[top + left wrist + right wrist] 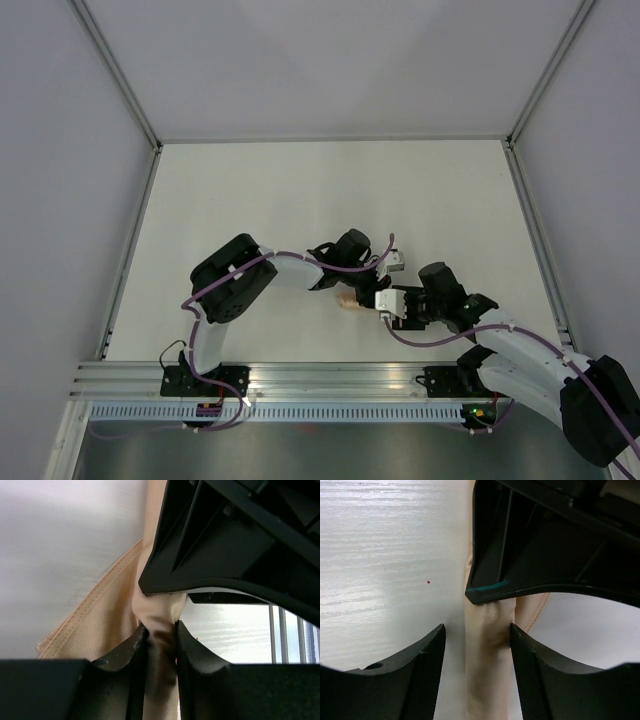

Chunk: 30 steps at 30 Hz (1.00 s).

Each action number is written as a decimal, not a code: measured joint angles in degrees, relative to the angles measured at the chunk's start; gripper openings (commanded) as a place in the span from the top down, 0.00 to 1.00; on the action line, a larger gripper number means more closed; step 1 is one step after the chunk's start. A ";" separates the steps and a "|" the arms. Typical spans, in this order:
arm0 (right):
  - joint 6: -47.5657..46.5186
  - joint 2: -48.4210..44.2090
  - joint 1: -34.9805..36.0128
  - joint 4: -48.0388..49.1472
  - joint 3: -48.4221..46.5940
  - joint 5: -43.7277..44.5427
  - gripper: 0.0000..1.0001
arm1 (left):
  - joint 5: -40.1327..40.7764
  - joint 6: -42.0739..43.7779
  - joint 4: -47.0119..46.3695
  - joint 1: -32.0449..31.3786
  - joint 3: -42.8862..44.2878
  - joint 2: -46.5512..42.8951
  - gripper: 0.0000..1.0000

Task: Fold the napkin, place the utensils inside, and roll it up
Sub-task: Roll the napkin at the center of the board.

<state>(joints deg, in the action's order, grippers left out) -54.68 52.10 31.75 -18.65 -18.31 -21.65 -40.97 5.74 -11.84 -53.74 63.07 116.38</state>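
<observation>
The light orange-tan napkin [347, 301] is bunched into a narrow roll between the two grippers at the table's near centre. My left gripper [349, 286] is shut on it. In the left wrist view the cloth [100, 625] is pinched tight between the jaws of the left gripper [160, 630], and a stitched hem hangs to the left. My right gripper [398, 308] is open around the same roll [487, 675]. In the right wrist view the right gripper [477, 627] has one finger touching the cloth and the other standing apart from it. No utensils show in any view.
The white table [330, 190] is walled on three sides. An aluminium rail [330, 380] carrying both arm bases runs along the near edge. Each wrist view is partly blocked by the other arm's black gripper body [235, 535].
</observation>
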 measured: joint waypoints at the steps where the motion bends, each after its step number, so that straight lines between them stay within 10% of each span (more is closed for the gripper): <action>1: 0.00 0.46 0.11 0.04 -0.02 0.00 0.41 | -0.02 0.00 0.00 0.00 0.00 0.00 0.98; 12: -0.15 5.86 1.53 4.07 -1.29 1.60 0.65 | -0.87 0.00 1.20 0.50 0.79 0.28 0.92; 20: 0.00 10.75 1.55 5.88 -3.52 1.92 0.92 | -1.51 -1.07 2.27 2.54 1.07 0.28 0.56; 30: -0.20 14.73 1.79 7.74 -5.70 2.27 1.00 | -2.51 -9.73 -1.57 8.92 -3.54 -2.08 0.48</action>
<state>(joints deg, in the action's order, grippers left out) -54.87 66.83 33.54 -10.92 -24.01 -19.38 -43.48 -3.99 -13.41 -44.82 59.53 114.30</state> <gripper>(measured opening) 0.262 0.513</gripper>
